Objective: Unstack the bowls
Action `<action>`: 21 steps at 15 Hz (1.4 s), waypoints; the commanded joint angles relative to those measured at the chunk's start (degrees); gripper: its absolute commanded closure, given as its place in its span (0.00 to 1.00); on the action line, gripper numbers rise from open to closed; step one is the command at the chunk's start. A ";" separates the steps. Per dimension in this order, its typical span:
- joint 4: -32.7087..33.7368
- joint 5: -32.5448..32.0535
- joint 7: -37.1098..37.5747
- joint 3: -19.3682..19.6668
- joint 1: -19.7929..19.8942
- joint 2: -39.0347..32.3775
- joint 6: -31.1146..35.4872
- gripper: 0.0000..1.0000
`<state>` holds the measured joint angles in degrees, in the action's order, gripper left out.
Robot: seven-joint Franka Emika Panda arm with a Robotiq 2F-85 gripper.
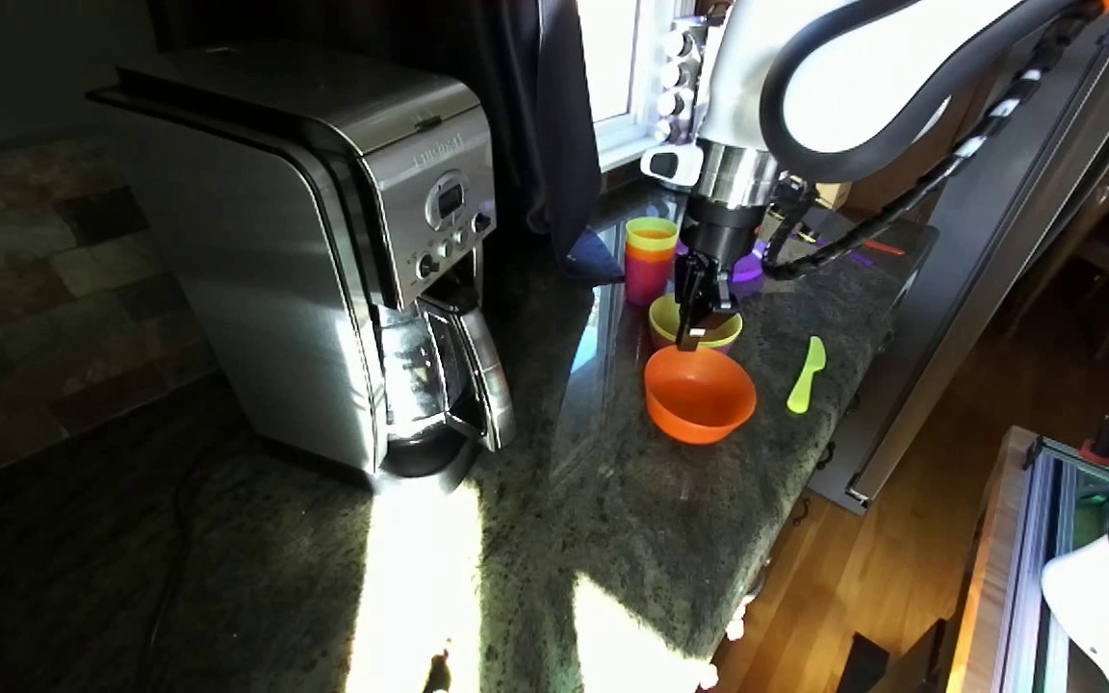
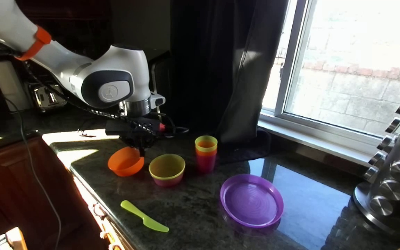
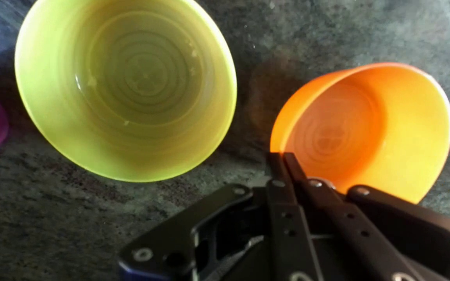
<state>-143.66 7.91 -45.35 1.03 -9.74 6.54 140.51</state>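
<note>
The orange bowl (image 1: pixel 699 395) is separate from the other bowls and is tilted. It also shows in an exterior view (image 2: pixel 126 161) and in the wrist view (image 3: pixel 365 128). My gripper (image 3: pixel 281 157) is shut on its rim, one fingertip inside and one outside. I cannot tell whether this bowl touches the counter. The lime green bowl (image 2: pixel 167 166) sits nested inside the pink bowl (image 2: pixel 169 182), beside the orange one. The lime green bowl is upright at the upper left of the wrist view (image 3: pixel 143 78) and hides the pink bowl there.
A stack of cups (image 2: pixel 206 158) stands by the nested bowls. A wide purple dish (image 2: pixel 252 201) and a lime green knife (image 2: pixel 144 216) lie on the counter (image 2: pixel 193 215). A coffee maker (image 1: pixel 295 241) and a spice rack (image 2: pixel 391 173) also stand there.
</note>
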 commanded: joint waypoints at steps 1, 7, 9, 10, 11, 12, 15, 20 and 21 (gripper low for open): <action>1.86 -0.80 -2.28 -1.30 1.20 -3.62 0.56 0.97; -0.12 4.74 -2.45 -1.39 2.24 2.02 -1.82 0.46; -1.57 2.66 0.96 -0.21 4.04 4.89 -0.78 0.30; -2.28 2.33 1.73 0.58 5.06 6.33 -0.67 0.23; -2.64 1.02 1.90 1.51 6.27 7.26 -1.01 0.15; -2.86 0.19 3.99 2.38 7.62 7.87 -1.37 0.08; -3.72 -0.14 8.88 5.15 10.75 8.92 -1.93 0.00; -3.84 0.77 17.56 7.58 13.05 7.08 -1.49 0.00; -3.60 1.30 18.72 7.89 12.92 6.52 -1.68 0.00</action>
<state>-146.77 8.75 -31.42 8.34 3.07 13.52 139.93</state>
